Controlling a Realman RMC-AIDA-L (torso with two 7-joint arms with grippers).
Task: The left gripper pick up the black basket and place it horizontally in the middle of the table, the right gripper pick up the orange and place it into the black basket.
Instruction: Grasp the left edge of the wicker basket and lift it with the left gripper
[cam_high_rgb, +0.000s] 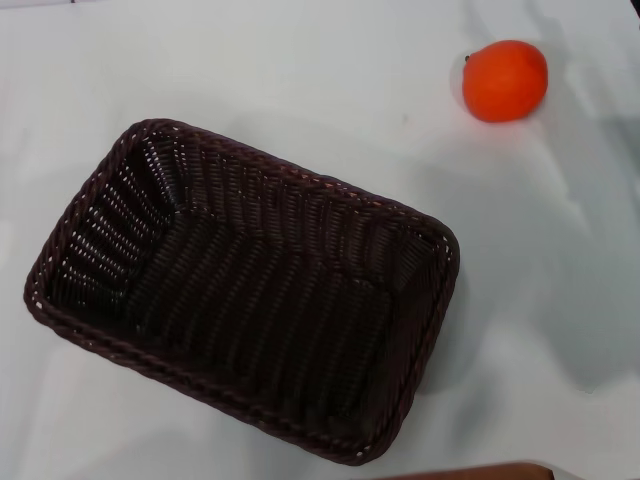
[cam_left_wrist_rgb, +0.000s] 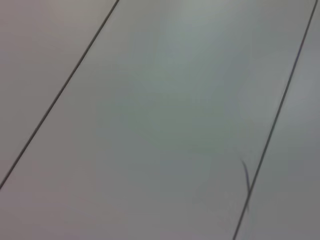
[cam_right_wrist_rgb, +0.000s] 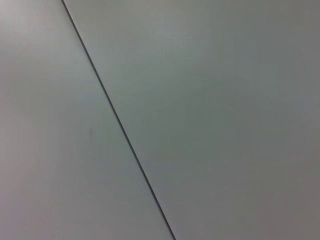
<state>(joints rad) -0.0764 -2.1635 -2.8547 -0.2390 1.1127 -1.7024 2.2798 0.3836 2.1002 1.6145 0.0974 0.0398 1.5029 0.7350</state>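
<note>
The black basket (cam_high_rgb: 245, 290) sits empty on the white table (cam_high_rgb: 300, 90), left of centre in the head view, its long side running slantwise from upper left to lower right. The orange (cam_high_rgb: 504, 80) rests on the table at the far right, well apart from the basket. Neither gripper shows in any view. Both wrist views show only pale grey panels crossed by thin dark seam lines, with none of the task's objects in them.
A narrow brown strip (cam_high_rgb: 470, 470) shows at the bottom edge of the head view, just below the basket's near corner. Bare tabletop lies between the basket and the orange.
</note>
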